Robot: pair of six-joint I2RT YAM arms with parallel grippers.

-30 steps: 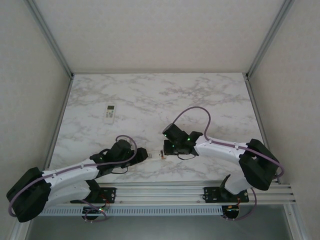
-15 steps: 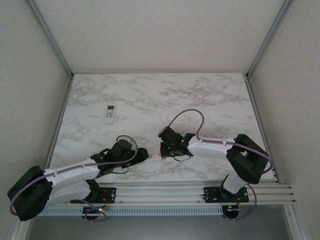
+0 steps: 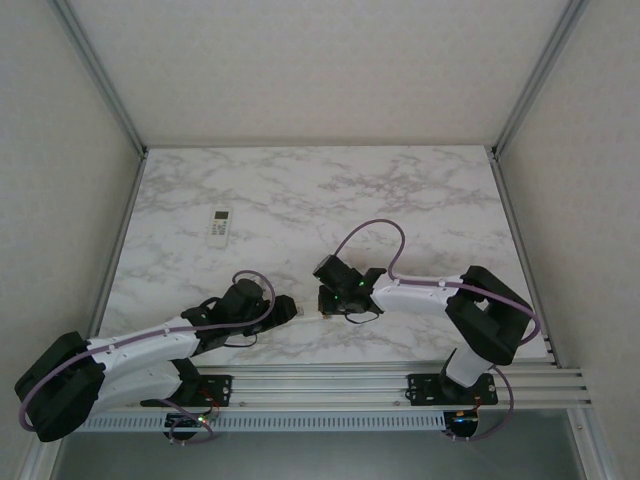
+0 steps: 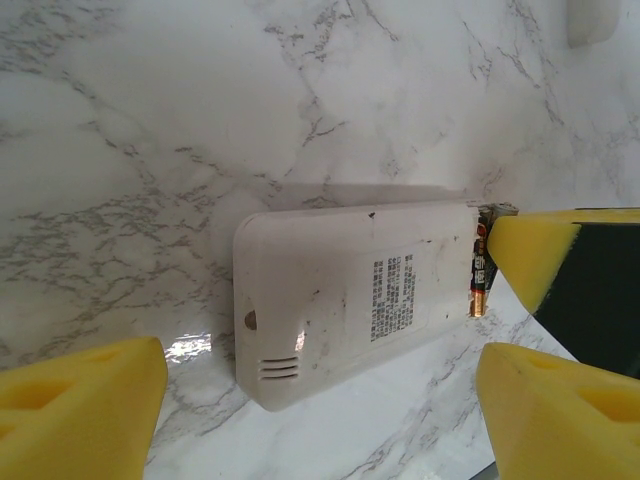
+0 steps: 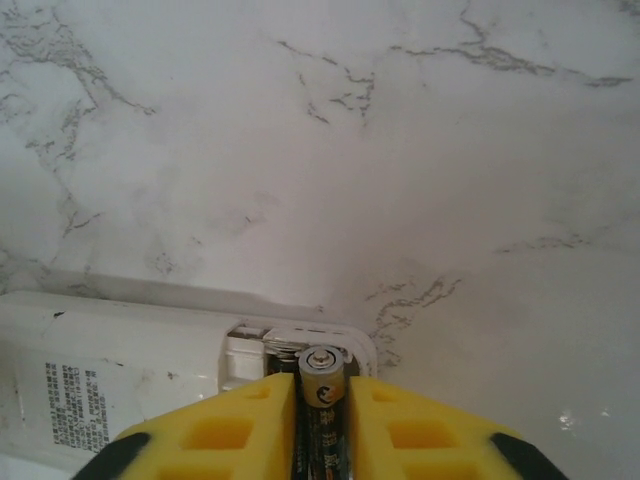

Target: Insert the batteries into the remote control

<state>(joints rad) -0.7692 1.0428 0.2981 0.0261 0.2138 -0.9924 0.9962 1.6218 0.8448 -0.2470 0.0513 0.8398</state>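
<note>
Battery (image 5: 321,385) meets remote control (image 4: 340,300): back-side up on the marble counter (image 4: 150,120), near edge, approx ctr btwn both arms, the white remote has its open bay (image 5: 285,352) at the right end, w/ one cell poised there end-on btwn the yellow pads (image 5: 240,425) of the right pincer (image 3: 325,300). Pads sit close beside the cell on both sides; whether they clamp it or merely flank it can't be told. Left pincer (image 4: 320,400) stands wide, released, one finger either side of the remote's left end, not touching. A second remote (image 3: 220,226) lies well apart, far left. Risks: the remote isn't held, so a push from the right could slide it left; a cell freed before it's seated could spring out & roll off; wrong polarity poss., as terminal marks aren't readable here.
</note>
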